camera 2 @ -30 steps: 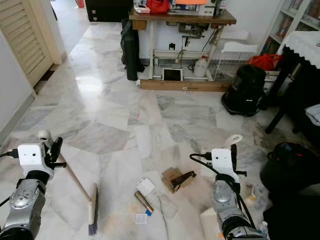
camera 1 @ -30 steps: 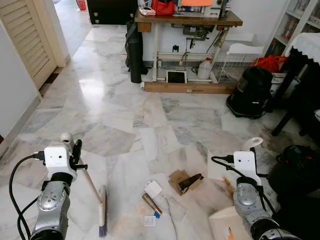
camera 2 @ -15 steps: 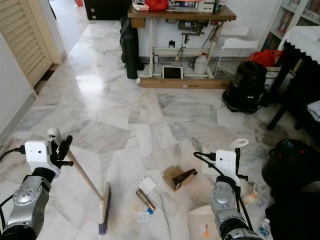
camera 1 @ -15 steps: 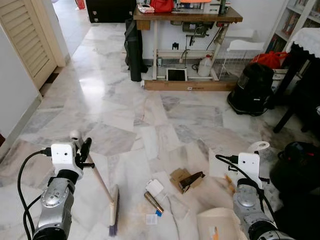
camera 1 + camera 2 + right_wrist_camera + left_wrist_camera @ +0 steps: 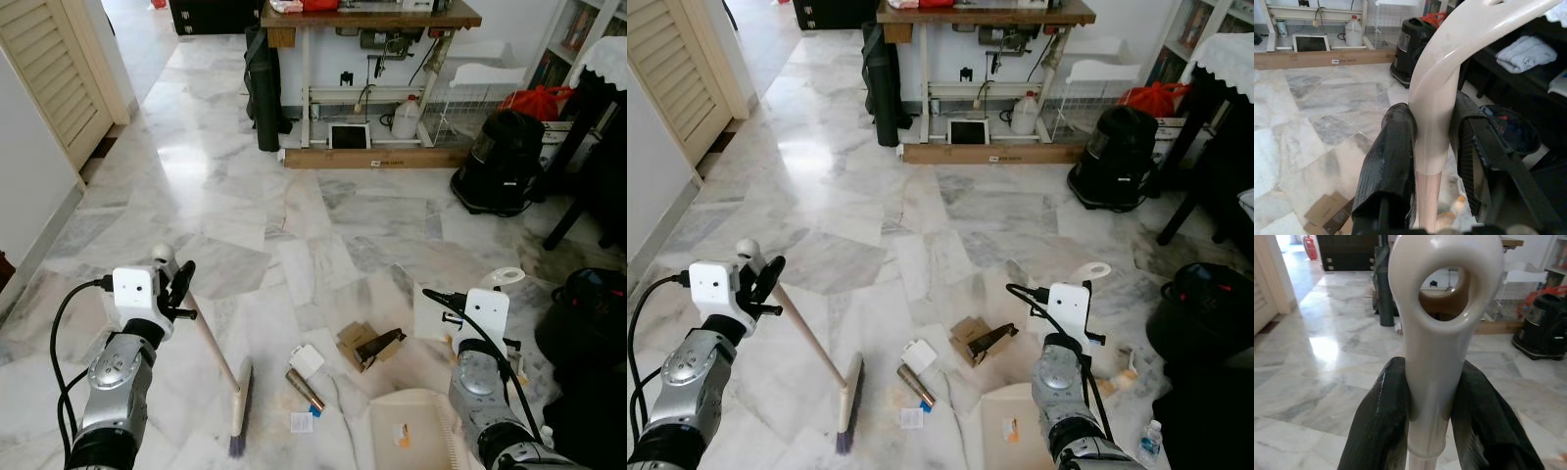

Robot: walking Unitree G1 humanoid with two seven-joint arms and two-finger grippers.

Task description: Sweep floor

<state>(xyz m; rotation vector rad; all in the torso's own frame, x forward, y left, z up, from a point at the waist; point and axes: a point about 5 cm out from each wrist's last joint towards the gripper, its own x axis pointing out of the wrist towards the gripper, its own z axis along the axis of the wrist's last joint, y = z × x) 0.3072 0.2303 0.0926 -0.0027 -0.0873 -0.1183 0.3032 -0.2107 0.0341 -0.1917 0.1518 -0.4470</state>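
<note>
While clamped: left gripper point(image 5: 1432, 396), broom point(image 5: 217, 357).

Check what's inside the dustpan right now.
The dustpan, held by the right pincer, has one small scrap with an orange mark on its tray. The cardboard piece, tube and paper bits lie on the floor outside it. The pan's near end is cut off by the frame.
</note>
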